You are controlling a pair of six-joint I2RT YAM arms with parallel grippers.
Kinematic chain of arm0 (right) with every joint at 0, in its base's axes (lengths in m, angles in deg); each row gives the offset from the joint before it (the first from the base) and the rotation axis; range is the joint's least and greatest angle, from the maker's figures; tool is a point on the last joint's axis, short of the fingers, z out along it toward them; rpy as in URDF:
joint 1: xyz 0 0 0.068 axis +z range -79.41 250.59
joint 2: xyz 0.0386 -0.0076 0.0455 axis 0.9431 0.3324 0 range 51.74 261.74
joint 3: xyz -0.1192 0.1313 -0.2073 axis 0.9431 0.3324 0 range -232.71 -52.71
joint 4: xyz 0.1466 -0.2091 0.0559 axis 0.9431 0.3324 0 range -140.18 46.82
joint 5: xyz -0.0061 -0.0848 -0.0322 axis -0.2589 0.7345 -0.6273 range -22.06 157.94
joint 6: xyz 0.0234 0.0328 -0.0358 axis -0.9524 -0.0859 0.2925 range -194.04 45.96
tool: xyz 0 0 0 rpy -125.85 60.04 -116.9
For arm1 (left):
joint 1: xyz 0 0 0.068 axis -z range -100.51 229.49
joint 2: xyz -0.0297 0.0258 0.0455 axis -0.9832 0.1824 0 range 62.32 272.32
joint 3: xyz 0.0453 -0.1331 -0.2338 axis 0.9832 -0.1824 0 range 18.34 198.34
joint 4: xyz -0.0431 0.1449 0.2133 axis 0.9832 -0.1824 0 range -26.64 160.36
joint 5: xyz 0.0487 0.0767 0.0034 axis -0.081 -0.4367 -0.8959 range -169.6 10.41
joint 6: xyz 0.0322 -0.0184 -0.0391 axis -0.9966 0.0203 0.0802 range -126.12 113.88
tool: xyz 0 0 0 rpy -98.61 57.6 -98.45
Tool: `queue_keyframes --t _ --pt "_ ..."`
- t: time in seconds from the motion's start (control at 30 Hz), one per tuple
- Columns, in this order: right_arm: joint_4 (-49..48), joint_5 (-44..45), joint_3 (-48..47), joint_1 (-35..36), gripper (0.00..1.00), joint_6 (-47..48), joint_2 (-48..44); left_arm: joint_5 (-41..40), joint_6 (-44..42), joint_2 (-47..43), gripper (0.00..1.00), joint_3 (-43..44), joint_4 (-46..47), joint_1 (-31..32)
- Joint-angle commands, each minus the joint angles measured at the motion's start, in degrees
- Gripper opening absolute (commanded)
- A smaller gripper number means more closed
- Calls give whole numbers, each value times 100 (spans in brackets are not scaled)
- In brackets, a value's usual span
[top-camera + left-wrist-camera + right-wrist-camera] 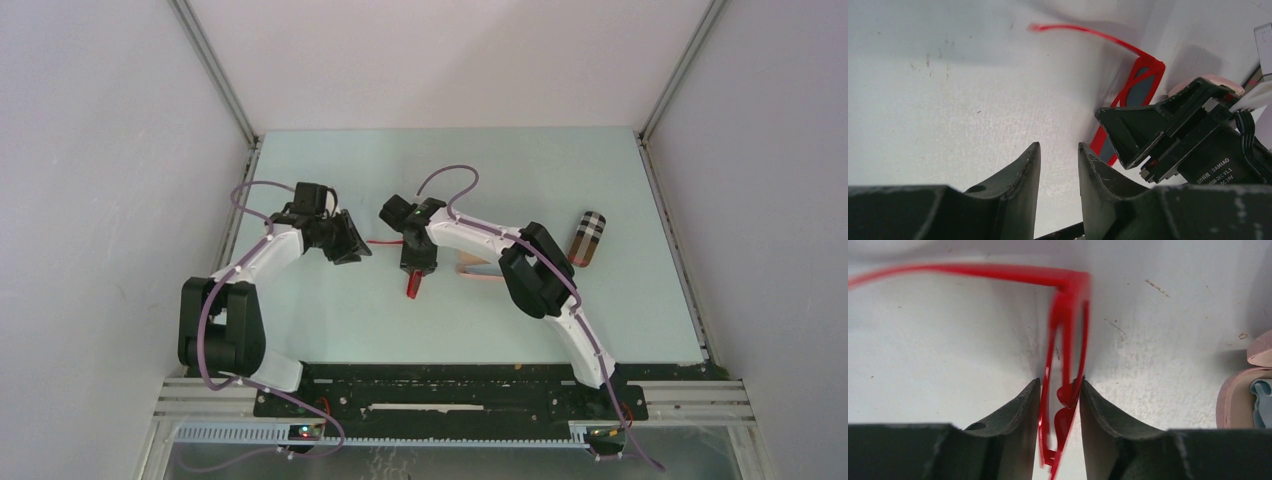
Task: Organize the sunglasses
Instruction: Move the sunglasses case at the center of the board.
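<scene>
Right jaws pinch the red sunglasses [1071, 282] at the bridge, mid-tabletop [600, 180]; left jaws stand part open, empty. Thin grip (one arm splayed): frame may twist or slip when lifted.

Our right gripper [1060, 385] reaches to mid-table, its fingers pressed against both sides of the red sunglasses [1068, 279]. Our left gripper [1059, 150] hangs just left of it, jaws narrowly apart.

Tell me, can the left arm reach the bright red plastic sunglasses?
Probably yes: only bare table lies between the left gripper and the bright red plastic sunglasses, though the right gripper grips their front.
</scene>
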Motion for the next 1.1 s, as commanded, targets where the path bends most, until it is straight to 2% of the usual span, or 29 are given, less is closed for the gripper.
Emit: queue_keyframes --t 0.0,0.23,0.57,0.73,0.83,1.07 --pt "-597 15 496 56 40 527 -556 46 -53 116 38 135 77 -54" --pt "-831 59 846 39 50 936 -845 -89 -49 764 39 1025 -177 -54" --pt "-901 -102 953 39 50 1021 -794 -365 83 1194 39 1464 -75 -80" --pt "-1169 -314 1150 37 61 1086 -981 -530 82 1899 39 1734 44 -106" --pt "-1219 -327 1233 -31 60 1042 -1062 -381 136 2129 38 1780 62 -78" --pt "-1260 -352 1242 -193 48 1006 -1051 -336 67 1957 38 1253 79 43"
